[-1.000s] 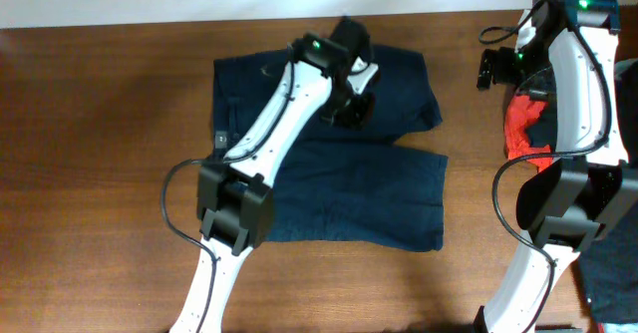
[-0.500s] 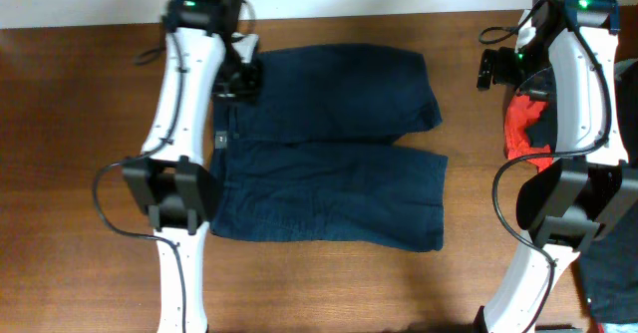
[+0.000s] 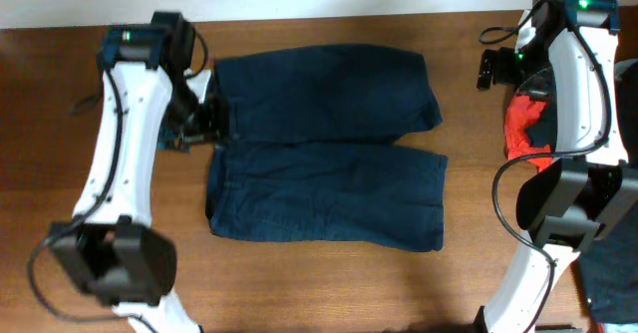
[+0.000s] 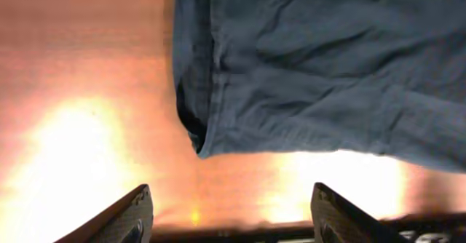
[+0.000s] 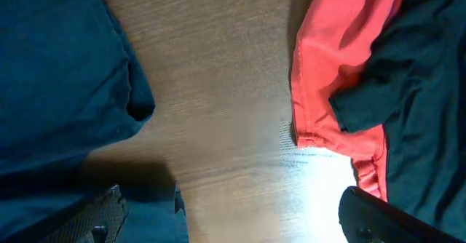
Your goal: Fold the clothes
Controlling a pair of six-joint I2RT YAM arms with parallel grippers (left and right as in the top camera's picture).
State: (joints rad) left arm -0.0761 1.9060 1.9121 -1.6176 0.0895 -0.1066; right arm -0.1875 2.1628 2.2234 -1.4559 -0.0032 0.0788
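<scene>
The clothes are chiefly dark navy shorts [image 3: 329,154], lying flat on the wooden table [image 3: 80,104] with the waistband to the left and both legs to the right. My left gripper [image 3: 211,126] hovers at the waistband's left edge, open and holding nothing. In the left wrist view the shorts' corner [image 4: 211,126] lies just ahead of the gripper [image 4: 231,215], with bare wood between its fingers [image 4: 131,215]. My right gripper [image 3: 490,71] is open above the table, between the shorts' leg [image 5: 65,83] and an orange-red garment [image 5: 342,76]. Nothing is between the right gripper's [image 5: 240,221] fingers.
The orange-red garment [image 3: 523,129] lies at the right edge under the right arm, with a black garment [image 5: 415,90] over it. Another dark cloth [image 3: 610,273] sits at the bottom right corner. The wall edge runs along the table's far side.
The left arm swung from over the middle of the shorts to the waistband's left edge. Its jaws opened. The right arm stayed still.
</scene>
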